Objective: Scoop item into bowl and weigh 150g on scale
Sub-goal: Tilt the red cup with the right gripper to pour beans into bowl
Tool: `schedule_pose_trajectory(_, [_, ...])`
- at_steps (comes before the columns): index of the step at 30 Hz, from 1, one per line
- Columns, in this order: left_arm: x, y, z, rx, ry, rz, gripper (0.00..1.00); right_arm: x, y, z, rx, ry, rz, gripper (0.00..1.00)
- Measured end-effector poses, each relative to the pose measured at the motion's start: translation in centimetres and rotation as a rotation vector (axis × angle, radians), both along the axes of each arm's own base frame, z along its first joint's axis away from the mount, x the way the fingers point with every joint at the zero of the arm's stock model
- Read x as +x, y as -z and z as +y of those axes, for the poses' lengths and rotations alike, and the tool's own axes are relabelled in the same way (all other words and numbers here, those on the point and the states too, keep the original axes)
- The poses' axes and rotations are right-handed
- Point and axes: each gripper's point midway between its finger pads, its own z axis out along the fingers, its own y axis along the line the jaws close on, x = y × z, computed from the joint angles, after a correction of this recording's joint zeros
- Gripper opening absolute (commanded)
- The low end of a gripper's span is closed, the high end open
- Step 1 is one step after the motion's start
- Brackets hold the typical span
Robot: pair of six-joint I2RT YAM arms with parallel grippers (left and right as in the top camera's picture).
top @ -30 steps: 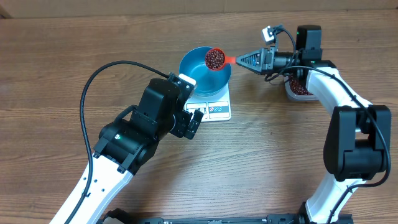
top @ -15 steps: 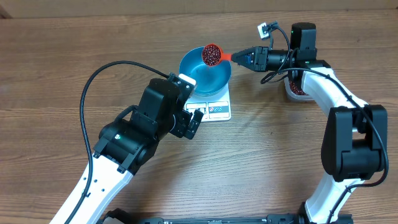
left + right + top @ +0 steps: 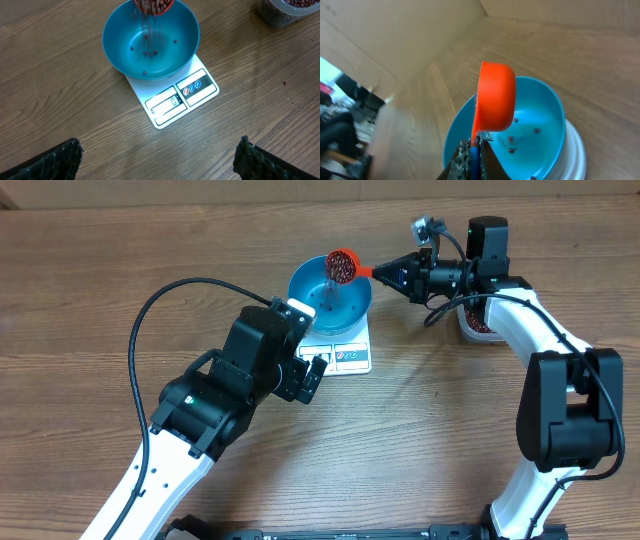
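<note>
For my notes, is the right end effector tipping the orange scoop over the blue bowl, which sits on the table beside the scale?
Not quite: the blue bowl sits on the scale, not beside it, as the left wrist view shows; the rest holds.

a brown wooden table [image 3: 450,430] fills the view, its grain running left to right, with darker streaks and knots scattered across it. along the far edge stands a plain beige cardboard wall [image 3: 300,188], seen up close in the right wrist view as a pale creased panel. an orange scoop [image 3: 496,97] hangs raised above the table, far of centre, tipped over so the rounded back of its cup shows, with its slim handle [image 3: 365,272] pointing right. a clear plastic tub [image 3: 272,17] sits on the table at the far right, partly hidden, well apart from the scoop.
</note>
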Motion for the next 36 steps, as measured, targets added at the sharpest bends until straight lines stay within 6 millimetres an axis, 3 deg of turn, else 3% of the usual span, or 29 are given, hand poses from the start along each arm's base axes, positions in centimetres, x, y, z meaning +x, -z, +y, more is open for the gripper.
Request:
schedule_pose_trajectory(25, [-0.01,0.01,0.00,0.000,0.000,0.000,1.00,0.06,-0.09,0.01,-0.179,-0.166,-0.659,0.04])
schedule_pose_trajectory(36, [0.00,0.00,0.00,0.000,0.000,0.000,1.00,0.13,-0.19,0.01,-0.212,-0.194,-0.782,0.04])
